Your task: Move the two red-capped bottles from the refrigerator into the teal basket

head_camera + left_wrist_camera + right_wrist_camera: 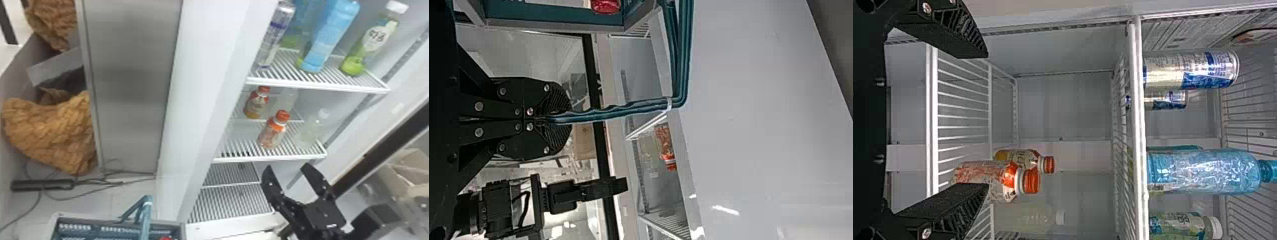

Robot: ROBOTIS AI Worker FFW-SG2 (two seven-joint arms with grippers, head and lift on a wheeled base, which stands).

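Bottle with red cap, nearer one, stands upright on shelf, toward eleven o'clock of right hand in head view; that hand, fingers apart, is our closer reach. Left hand (our basket minder) clamped on teal handle.

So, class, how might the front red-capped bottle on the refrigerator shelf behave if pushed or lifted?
The front red-capped bottle stands upright and is taller than wide, so a push near its cap could tip it. Its rounded body would probably roll once down, perhaps unevenly over the wire shelf.
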